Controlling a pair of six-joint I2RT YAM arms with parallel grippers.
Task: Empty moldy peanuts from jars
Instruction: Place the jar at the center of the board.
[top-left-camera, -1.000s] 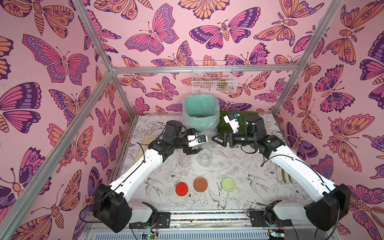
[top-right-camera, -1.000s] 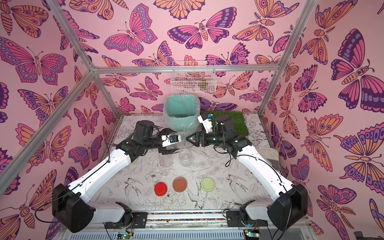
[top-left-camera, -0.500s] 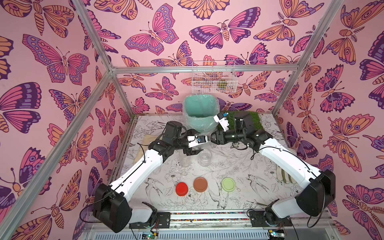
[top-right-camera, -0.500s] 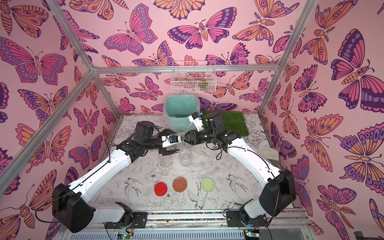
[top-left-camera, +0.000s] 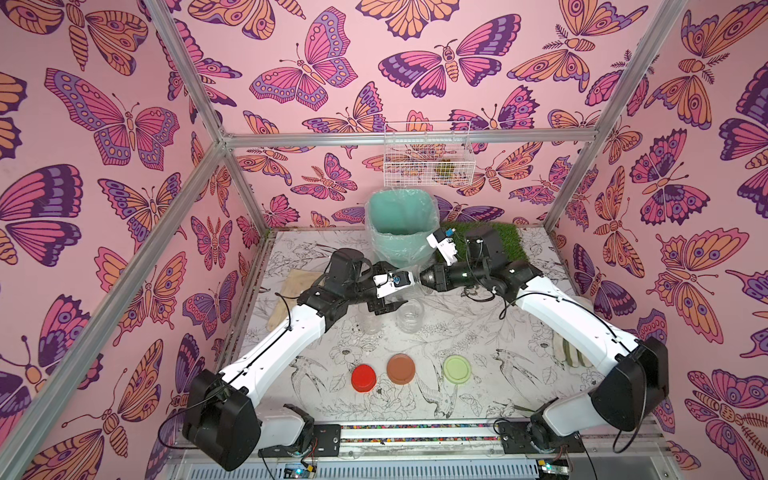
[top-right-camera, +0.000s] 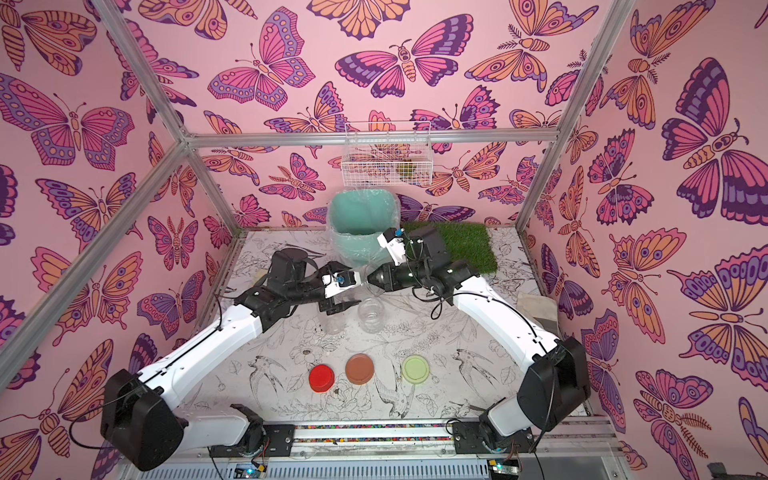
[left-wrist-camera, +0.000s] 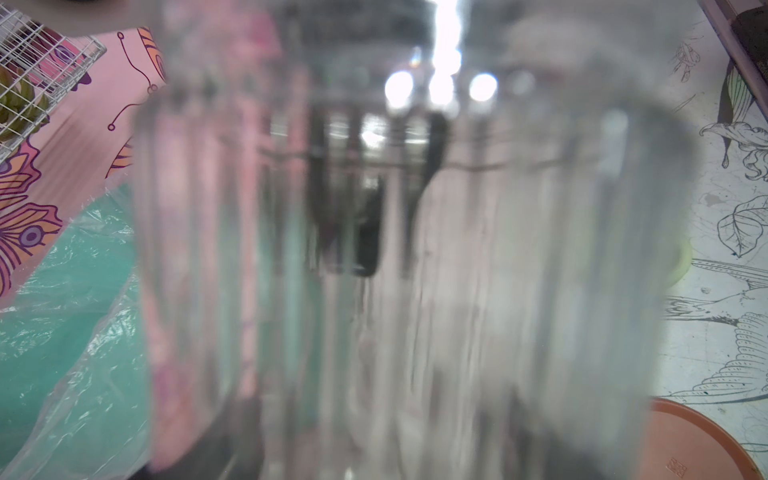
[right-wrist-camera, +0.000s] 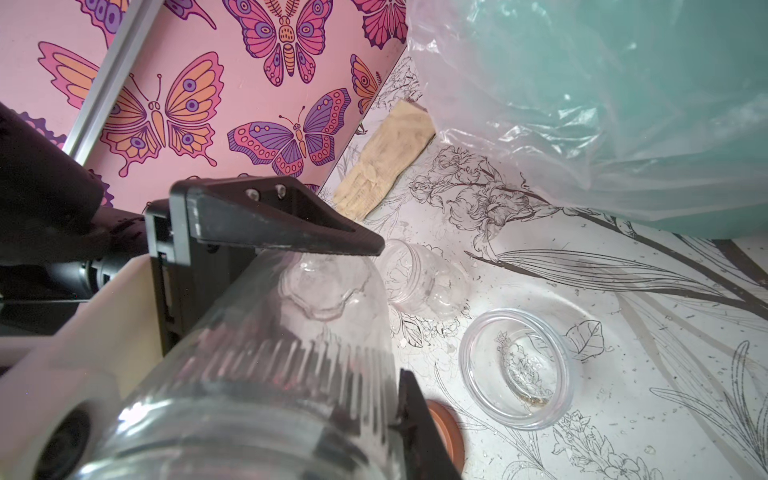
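Right wrist view: left pincer (right-wrist-camera: 390, 311) clamps the clear jar (right-wrist-camera: 270, 353), long axis level, beside the bin (right-wrist-camera: 623, 104); right pincer (top-left-camera: 423, 277) at its mouth end, closure indiscernible.

Bare table (top-left-camera: 478, 332) lies between standing jars (top-left-camera: 409, 318) and lids (top-left-camera: 401, 368); the bin (top-left-camera: 401, 232) blocks behind.

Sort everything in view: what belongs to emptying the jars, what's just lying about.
Job: held jar, jar on table, second jar, red lid, brown lid, green lid, teal bin.
Lying about: wire basket, grass mat, beige glove.
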